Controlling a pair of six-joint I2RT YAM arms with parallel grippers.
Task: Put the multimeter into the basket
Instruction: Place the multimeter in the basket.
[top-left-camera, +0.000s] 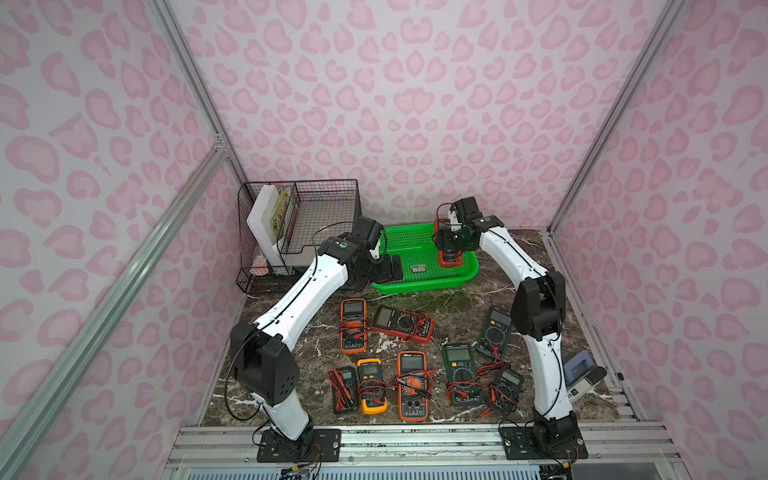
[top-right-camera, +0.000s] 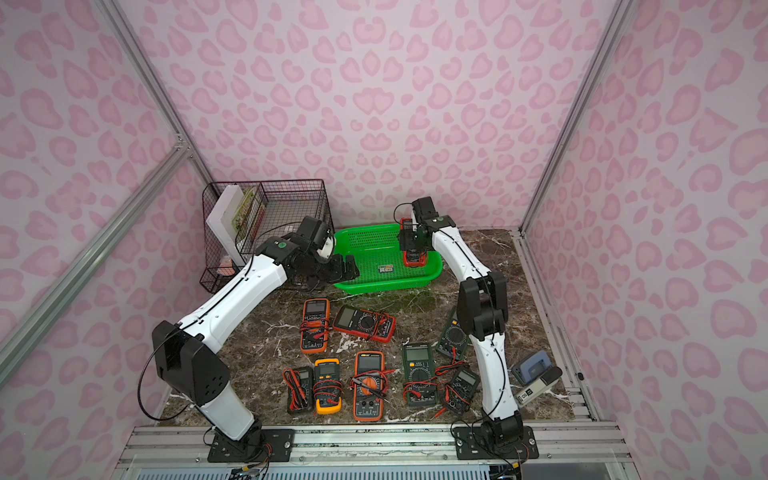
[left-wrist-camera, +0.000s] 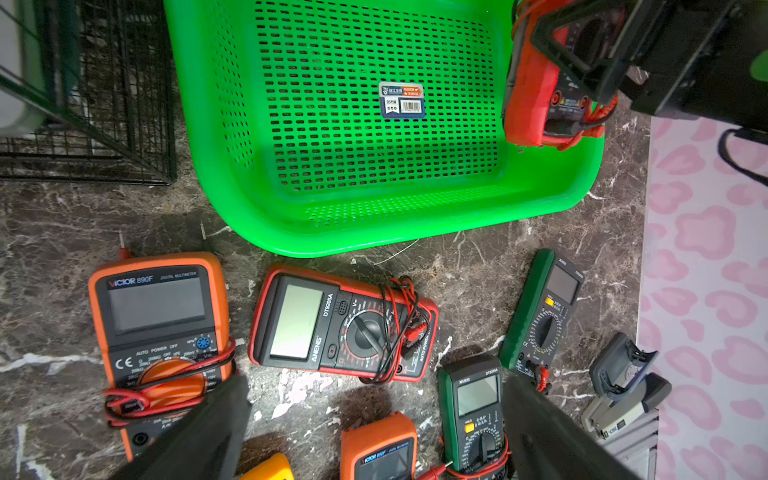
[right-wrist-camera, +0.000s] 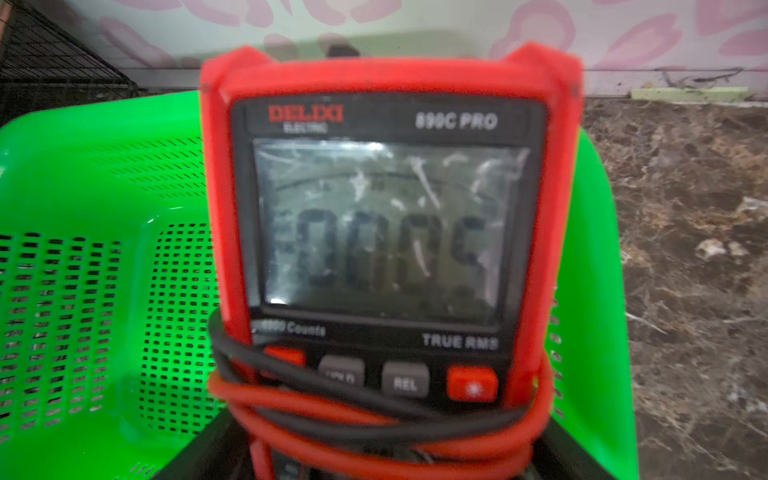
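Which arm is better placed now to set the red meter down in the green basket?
Right. The right claw grips the red meter at the right end of the basket, so it probably needs only to lower and open. The left claw is open, empty, near the other end.

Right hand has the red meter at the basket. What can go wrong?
1. The red multimeter is held at the green basket's right end, near its wall; released there, it may lean or tip over the rim.
2. Its leads are wound where the right hand grips and could snag as it withdraws.
3. The open left hand by the basket's left rim might nudge it.
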